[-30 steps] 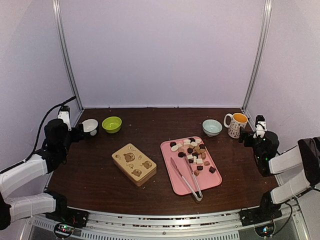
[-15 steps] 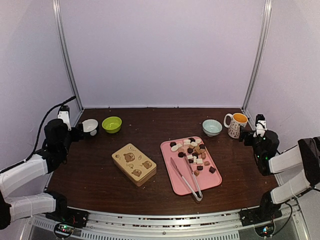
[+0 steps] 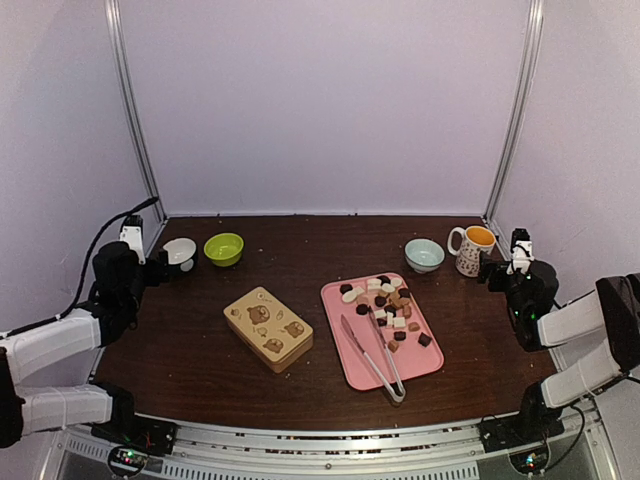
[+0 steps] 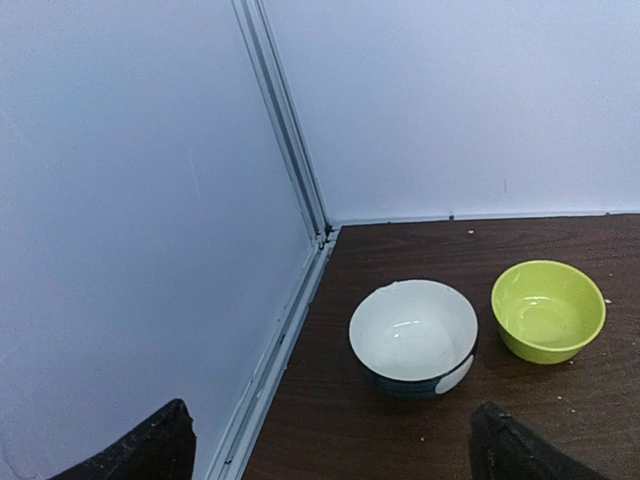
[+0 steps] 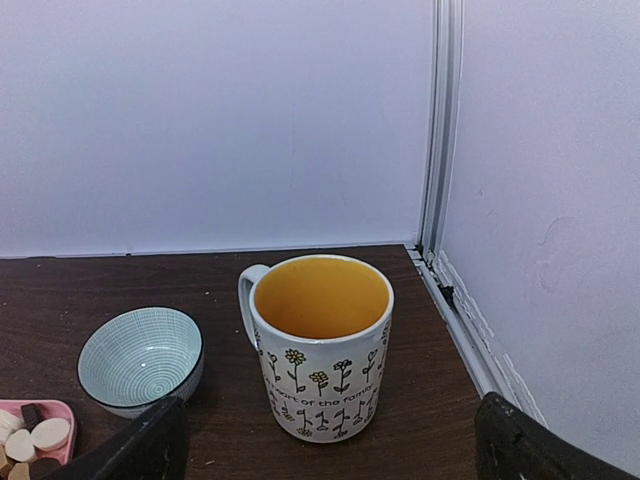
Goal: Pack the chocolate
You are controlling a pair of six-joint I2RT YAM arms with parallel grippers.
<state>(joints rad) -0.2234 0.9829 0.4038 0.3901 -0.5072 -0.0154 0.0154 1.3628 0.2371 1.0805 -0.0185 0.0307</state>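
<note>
Chocolate (image 3: 385,300) heaped on pink tray (image 3: 415,362), well apart from both pincers. From left gripper (image 3: 158,266) it lies far off to the right, beyond the bear box (image 3: 268,328). From right gripper (image 3: 487,273) it lies off to the left; a few pieces show at the lower-left corner of the right wrist view.

Both arms folded low at the table's side edges, wrists about level. Left gripper faces white bowl (image 4: 412,335); right faces mug (image 5: 320,345).

Both pincers: fingers spread wide, nothing between them, touching nothing.

High above the near edge, looking down over the whole surface (image 3: 200,345). Wrist views low and close: left facing the white bowl (image 4: 412,335), right the mug (image 5: 322,350), both shared with overhead.
</note>
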